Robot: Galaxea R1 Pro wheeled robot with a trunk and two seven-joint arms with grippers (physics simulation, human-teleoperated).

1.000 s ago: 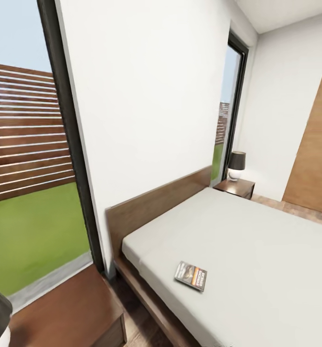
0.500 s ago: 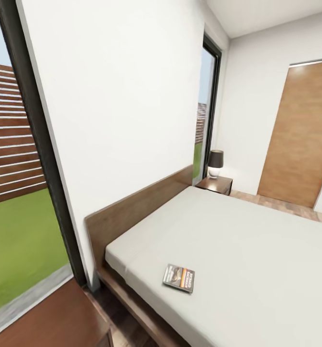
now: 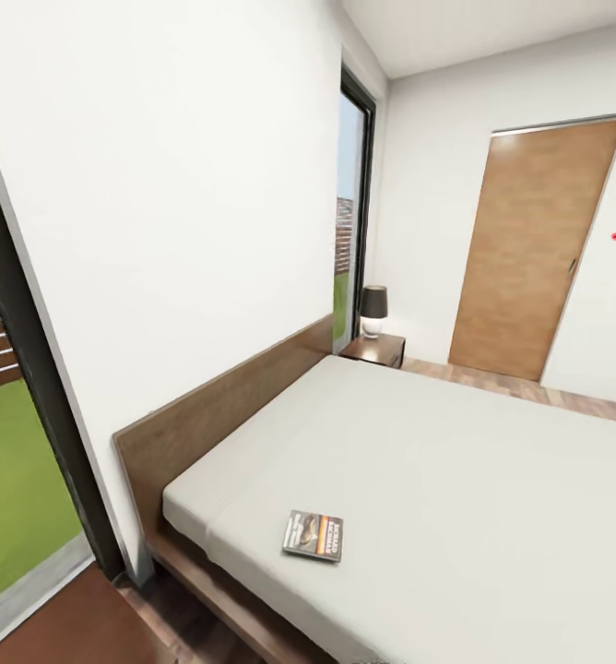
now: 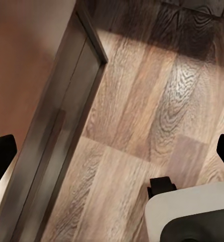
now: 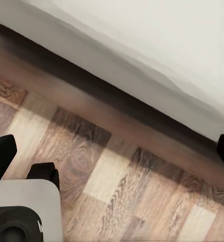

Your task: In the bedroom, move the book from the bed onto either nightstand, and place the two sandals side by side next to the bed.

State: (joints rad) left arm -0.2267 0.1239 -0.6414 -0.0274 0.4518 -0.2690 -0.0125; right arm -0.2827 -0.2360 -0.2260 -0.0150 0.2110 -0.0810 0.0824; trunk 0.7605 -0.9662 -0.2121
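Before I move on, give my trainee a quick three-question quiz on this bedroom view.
1. True or false: the book lies on the bed.
2. What stands on the far nightstand? A) a lamp B) a clock C) a sandal
3. Fill in: in both wrist views, the grippers hang over the wooden ____.

Key:
1. True. It lies flat near the mattress edge on the robot's side.
2. A. The lamp has a dark shade.
3. Floor. Both the left gripper and the right gripper are open and hold nothing.
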